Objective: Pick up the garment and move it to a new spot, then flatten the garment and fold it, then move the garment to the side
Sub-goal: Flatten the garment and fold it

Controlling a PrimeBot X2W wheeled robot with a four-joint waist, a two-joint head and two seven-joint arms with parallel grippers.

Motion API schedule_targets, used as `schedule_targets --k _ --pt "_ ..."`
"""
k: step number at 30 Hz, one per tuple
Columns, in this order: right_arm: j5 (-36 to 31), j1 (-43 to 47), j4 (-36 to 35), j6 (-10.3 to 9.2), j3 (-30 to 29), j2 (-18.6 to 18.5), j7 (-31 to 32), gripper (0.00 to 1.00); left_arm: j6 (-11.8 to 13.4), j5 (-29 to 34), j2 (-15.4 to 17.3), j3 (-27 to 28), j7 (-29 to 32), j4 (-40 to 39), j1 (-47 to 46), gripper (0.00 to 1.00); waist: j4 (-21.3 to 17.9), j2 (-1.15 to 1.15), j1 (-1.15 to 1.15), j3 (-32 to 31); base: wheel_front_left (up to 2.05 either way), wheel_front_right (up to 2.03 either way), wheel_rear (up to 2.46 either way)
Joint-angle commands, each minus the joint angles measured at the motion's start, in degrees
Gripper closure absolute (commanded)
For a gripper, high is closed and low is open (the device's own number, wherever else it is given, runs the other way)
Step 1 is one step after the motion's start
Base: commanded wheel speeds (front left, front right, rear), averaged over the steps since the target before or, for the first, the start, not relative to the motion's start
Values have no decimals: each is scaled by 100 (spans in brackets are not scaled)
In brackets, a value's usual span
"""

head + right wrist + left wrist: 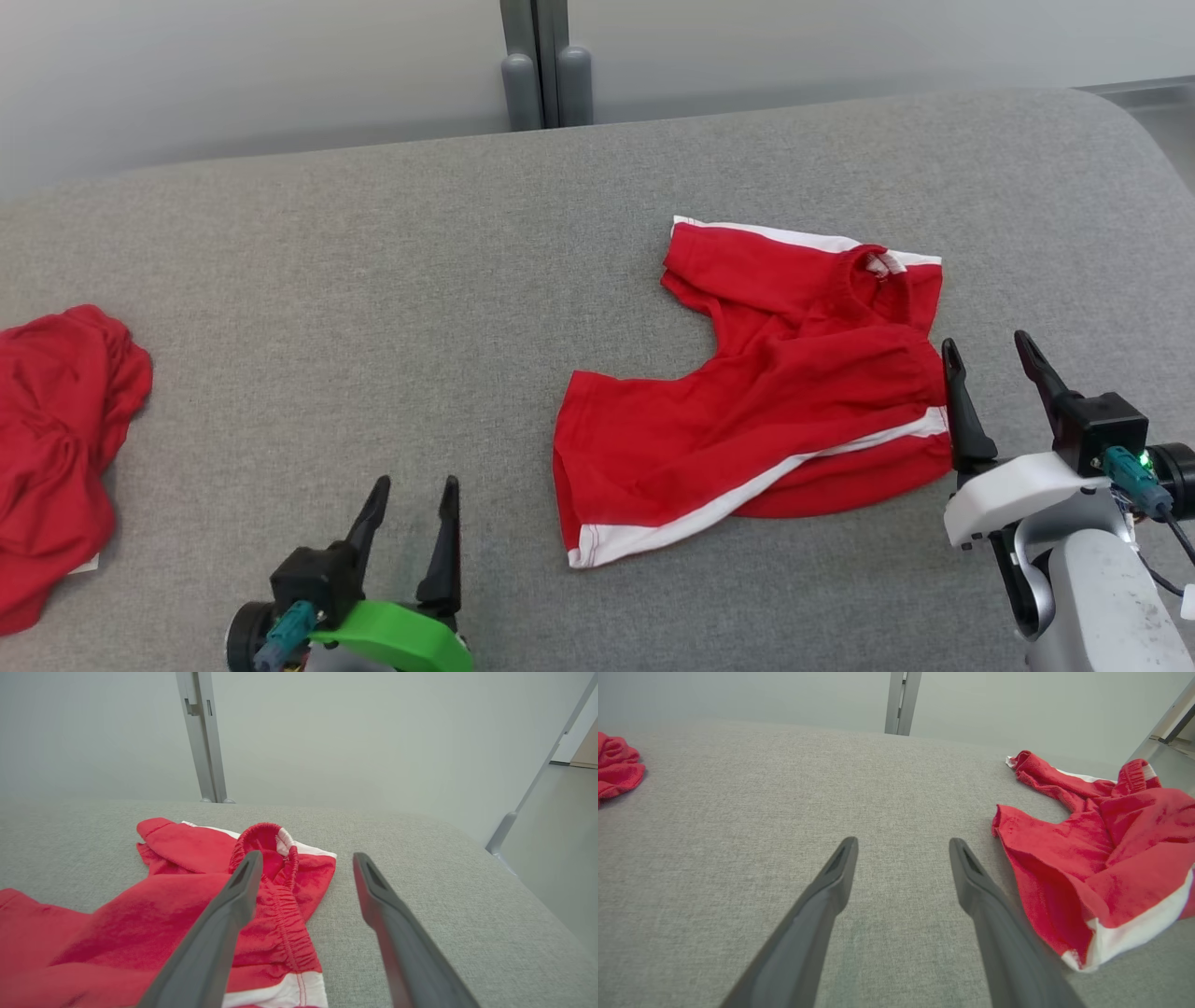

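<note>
The garment is a pair of red shorts with white side stripes, lying rumpled and partly folded over on the grey table, right of centre. In the left wrist view the garment lies at the right; in the right wrist view the garment shows its elastic waistband bunched up. My right gripper stands open just off the garment's right edge, nothing between its fingers. From the right wrist, the right gripper has its left finger over the waistband. My left gripper is open near the front edge, left of the garment, empty; from its own wrist, the left gripper points over bare table.
A second crumpled red cloth lies at the table's far left edge, also at the upper left as the red cloth. A grey post stands behind the table against a pale wall. The table's right corner rounds off near my right arm.
</note>
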Motion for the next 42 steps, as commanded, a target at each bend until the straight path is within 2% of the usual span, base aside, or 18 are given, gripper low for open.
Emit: schedule_targets --k 1,8,14,23,25,26,27,28,29,36,42 --pt "-64 90 -162 -6 -18 -6 -26 0 -17 -81 2 -155 3 -67 -123 0 26 0 0 64 0 0 0" --pt "140 197 -498 -6 176 11 -27 0 -17 -901 296 -1635 3 -132 -352 0 17 0 0 230 0 0 0" --pt "180 159 -498 -6 302 11 -28 0 -17 -1568 583 -2632 4 -3 -593 0 -58 0 0 355 0 0 0" --pt "195 116 -498 -6 457 13 -28 0 -17 -2032 744 -3040 4 313 -886 0 -227 0 0 506 0 0 0" --pt "206 104 -490 -6 471 12 -28 0 -17 -2087 756 -3073 4 353 -960 10 -260 0 0 537 0 0 0" --pt "214 97 -485 -6 479 13 -28 0 -17 -2114 766 -3081 4 358 -995 35 -276 0 0 551 0 0 0" --pt "218 94 -478 -6 488 13 -28 0 -17 -2136 768 -3072 4 361 -1014 53 -288 0 0 560 0 0 0" --pt "223 95 -477 -6 497 13 -28 0 -17 -2157 770 -3057 4 365 -1028 88 -300 0 0 568 0 0 0" --pt "229 100 -480 -6 499 12 -28 0 -17 -2181 759 -2966 4 351 -1044 100 -306 0 0 574 0 0 0" --pt "269 205 -365 -6 538 13 -29 0 -17 -2063 665 -2074 4 520 -1048 100 -263 0 0 488 0 0 0" --pt "389 298 -229 -6 724 13 -29 0 -17 -1851 675 -1628 4 768 -1130 100 -208 0 0 346 0 0 0"
